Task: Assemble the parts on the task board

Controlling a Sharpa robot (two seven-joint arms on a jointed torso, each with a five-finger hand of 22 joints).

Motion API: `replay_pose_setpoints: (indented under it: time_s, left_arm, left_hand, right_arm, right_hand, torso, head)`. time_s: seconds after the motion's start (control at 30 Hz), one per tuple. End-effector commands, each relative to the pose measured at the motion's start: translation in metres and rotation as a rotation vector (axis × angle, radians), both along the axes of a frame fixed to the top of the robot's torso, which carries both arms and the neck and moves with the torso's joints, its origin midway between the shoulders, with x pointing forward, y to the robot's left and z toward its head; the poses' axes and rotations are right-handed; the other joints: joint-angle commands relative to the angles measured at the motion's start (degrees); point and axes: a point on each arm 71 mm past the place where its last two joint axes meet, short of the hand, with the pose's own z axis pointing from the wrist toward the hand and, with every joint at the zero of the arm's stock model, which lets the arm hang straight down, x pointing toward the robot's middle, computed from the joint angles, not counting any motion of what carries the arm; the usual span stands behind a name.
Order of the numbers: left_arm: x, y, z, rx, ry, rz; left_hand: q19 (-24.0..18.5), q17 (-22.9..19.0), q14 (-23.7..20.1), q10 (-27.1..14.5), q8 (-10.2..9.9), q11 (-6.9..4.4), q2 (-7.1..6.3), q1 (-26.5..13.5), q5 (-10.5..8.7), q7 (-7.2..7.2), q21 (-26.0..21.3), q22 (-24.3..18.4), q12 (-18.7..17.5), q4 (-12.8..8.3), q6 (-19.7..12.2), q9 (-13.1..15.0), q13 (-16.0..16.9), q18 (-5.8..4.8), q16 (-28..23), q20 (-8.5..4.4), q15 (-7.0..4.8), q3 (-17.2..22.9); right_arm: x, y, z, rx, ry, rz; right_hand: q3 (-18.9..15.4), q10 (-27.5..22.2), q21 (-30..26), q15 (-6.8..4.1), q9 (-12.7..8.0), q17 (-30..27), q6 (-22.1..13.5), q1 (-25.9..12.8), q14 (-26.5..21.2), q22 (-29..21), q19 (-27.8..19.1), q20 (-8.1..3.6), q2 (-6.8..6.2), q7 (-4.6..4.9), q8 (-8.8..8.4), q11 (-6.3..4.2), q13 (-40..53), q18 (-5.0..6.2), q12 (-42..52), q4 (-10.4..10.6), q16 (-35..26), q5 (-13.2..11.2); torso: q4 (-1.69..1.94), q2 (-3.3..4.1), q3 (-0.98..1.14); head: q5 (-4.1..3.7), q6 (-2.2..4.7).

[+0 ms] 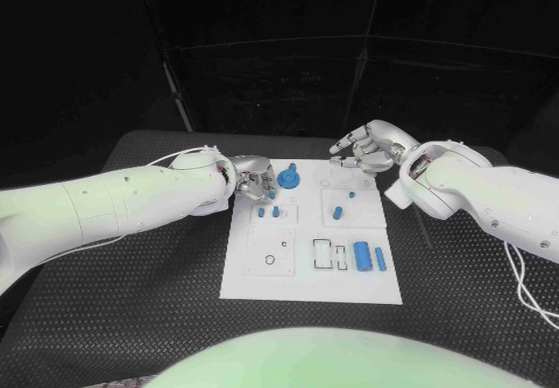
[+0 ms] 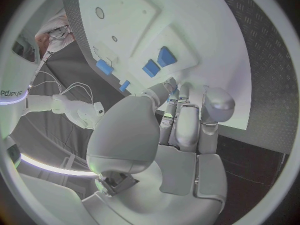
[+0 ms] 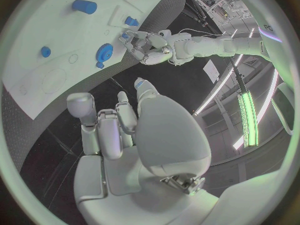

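Observation:
The white task board (image 1: 313, 275) lies in the middle of the table. My left hand (image 1: 250, 179) hovers at the board's far left corner, and a small blue part (image 2: 174, 89) shows pinched between its fingertips. Just to its right a blue gear-like part (image 1: 290, 176) stands on the board. Two small blue pegs (image 1: 269, 212) and another peg (image 1: 338, 213) sit mid-board. Two blue cylinders (image 1: 369, 256) lie on the right side. My right hand (image 1: 371, 147) hangs above the board's far right corner, fingers loosely bent and apart, holding nothing.
Black textured table (image 1: 140, 275) surrounds the board on all sides. Rectangular slots (image 1: 329, 254) and a round hole (image 1: 271, 259) mark the board's near half. White cables (image 1: 527, 283) trail along my right arm.

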Motion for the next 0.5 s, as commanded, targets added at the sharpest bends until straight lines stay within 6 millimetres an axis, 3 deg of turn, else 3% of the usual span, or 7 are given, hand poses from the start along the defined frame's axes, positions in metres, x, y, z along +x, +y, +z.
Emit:
replay_pose_setpoints:
  time_s: [0.03,0.4,0.5]
  left_arm:
    - [-0.0001,0.0002,-0.0001,0.004,0.005,0.002]
    - [0.0,0.0008,-0.0004,0.006,0.008,0.002]
    - [0.0009,0.0027,-0.0005,0.007,0.008,0.01]
  left_hand:
    - [0.0,0.0,0.2,-0.3,-0.3,-0.01,-0.44,0.1,-0.22,-0.03,0.3,0.1,-0.2,0.1,-0.5,-0.1,-0.1,-0.59,0.2,0.28,0.25,0.3]
    - [-0.1,-0.2,0.2,-0.4,-0.6,0.03,-0.64,0.0,-0.24,0.02,0.3,0.1,-0.4,0.1,-0.8,-0.1,0.0,-0.58,0.2,0.32,0.29,0.3]
    - [-0.2,-0.3,0.1,-0.5,-1.8,0.29,-1.05,-0.2,-0.22,0.44,0.0,0.0,-0.8,0.1,-2.8,-0.4,0.0,-0.53,0.2,0.45,0.46,0.3]
  right_arm:
    - [0.0,0.0006,0.0015,0.006,-0.005,0.006]
    - [0.0002,0.0003,0.0014,0.005,-0.005,0.004]
    - [0.0004,-0.0008,0.0011,0.001,-0.003,-0.002]
  right_hand:
    - [0.2,-0.2,-0.4,-0.43,0.0,1.4,0.1,-0.2,2.9,0.0,-0.5,0.05,0.4,-0.15,0.37,-0.06,0.1,0.89,-0.1,0.3,-0.3,0.3]
    - [0.2,-0.2,-0.4,-0.43,0.0,1.4,0.1,-0.2,2.9,0.0,-0.5,0.05,0.4,-0.15,0.37,-0.06,0.1,0.89,-0.1,0.3,-0.3,0.3]
    - [0.2,-0.3,-0.5,-0.45,0.0,1.2,0.1,-0.1,2.9,-0.2,-0.5,0.04,0.39,-0.17,0.43,-0.08,-0.2,0.92,-0.3,0.2,-0.4,0.3]
  torso:
    - [-0.01,0.03,-0.01]
    - [-0.02,0.02,0.03]
    - [-0.03,0.01,0.0]
  head:
    - [0.03,-0.01]
    - [0.01,-0.01]
    - [0.08,-0.01]
